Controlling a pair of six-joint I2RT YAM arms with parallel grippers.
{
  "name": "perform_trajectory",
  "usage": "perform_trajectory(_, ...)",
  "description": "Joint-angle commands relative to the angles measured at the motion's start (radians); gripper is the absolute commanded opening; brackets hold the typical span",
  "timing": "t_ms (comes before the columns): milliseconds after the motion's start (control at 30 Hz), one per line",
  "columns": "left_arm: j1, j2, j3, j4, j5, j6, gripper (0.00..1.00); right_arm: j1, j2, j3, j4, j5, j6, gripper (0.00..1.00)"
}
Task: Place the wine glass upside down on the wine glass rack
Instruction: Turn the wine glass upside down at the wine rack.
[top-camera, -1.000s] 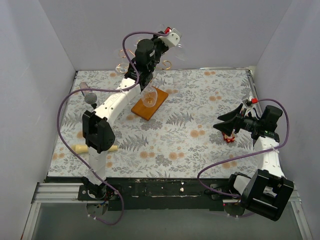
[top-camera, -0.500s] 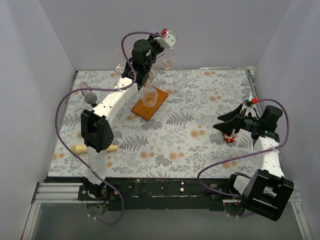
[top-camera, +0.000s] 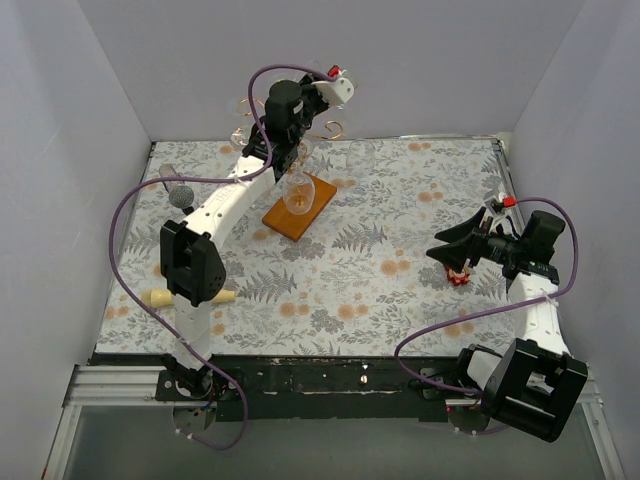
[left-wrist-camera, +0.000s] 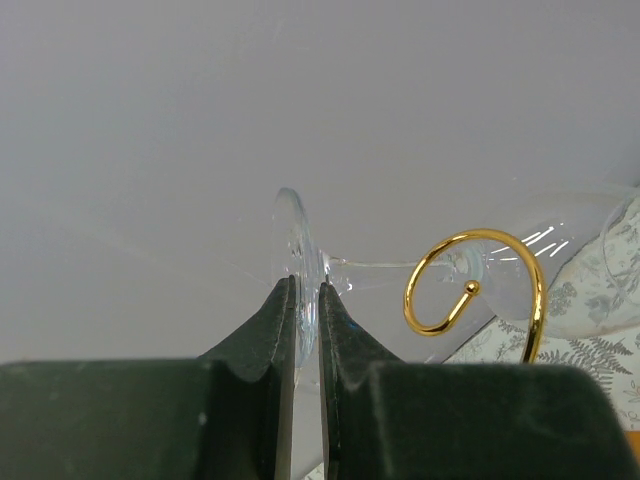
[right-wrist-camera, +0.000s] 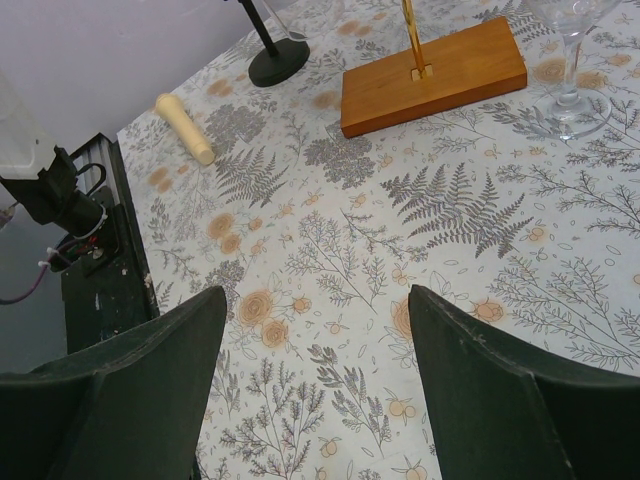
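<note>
My left gripper (left-wrist-camera: 305, 285) is shut on the thin round foot of the clear wine glass (left-wrist-camera: 300, 245). The glass lies sideways, its stem running right to the bowl (left-wrist-camera: 560, 265). A curled gold arm of the wine glass rack (left-wrist-camera: 470, 290) crosses in front of the stem next to the bowl. In the top view the left arm's wrist (top-camera: 283, 105) is raised high at the back, beside the rack's gold curls (top-camera: 335, 128) and above its wooden base (top-camera: 290, 218). My right gripper (top-camera: 447, 250) hovers open at the right, nothing between its fingers (right-wrist-camera: 150, 370).
Another clear glass (top-camera: 298, 195) shows over the rack's base, and a glass (right-wrist-camera: 570, 100) stands on the cloth beside the base (right-wrist-camera: 430, 70). A black microphone stand (top-camera: 180, 195) and a cream cylinder (top-camera: 160, 296) lie at the left. A small red object (top-camera: 460, 277) sits under the right gripper.
The left wrist has shifted slightly left and down toward the rack's top, still holding the glass. The right arm has not moved.
</note>
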Motion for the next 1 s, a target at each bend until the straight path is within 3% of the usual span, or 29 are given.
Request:
perform_trajectory(0,0.001,-0.119,-0.001,0.019,0.03,0.034,0.0,-0.004,-0.003,0.008,0.009,-0.029,-0.011,0.81)
perform_trajectory(967,0.001,-0.195,-0.041,-0.115,0.145,0.076,0.0,-0.004,-0.008,0.011,0.008,-0.03,-0.011,0.81)
